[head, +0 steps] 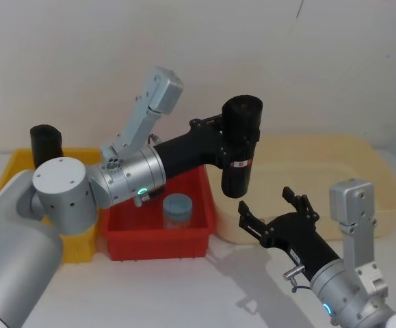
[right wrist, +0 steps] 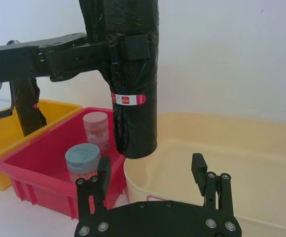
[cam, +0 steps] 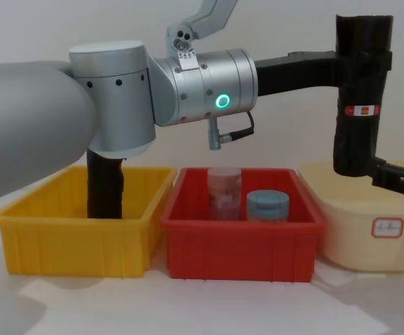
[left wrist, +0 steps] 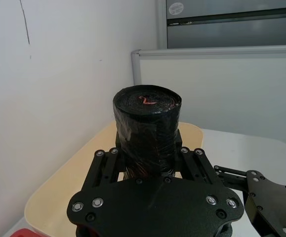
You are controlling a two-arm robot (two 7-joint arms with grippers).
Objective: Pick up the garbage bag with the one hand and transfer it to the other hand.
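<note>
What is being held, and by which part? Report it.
The left gripper clamps the tall wrinkled black cylindrical garbage bag roll above its red-and-white label band; right gripper open, empty.

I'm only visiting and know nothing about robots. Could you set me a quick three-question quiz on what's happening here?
1. How many jars stand in the red bin?
2. True or false: the left gripper holds the garbage bag upright in the air.
3. The right gripper is: A) open, near the bag's bottom; B) shut on the bag; C) shut on a jar.
Key: 1 two; 2 true; 3 A.
</note>
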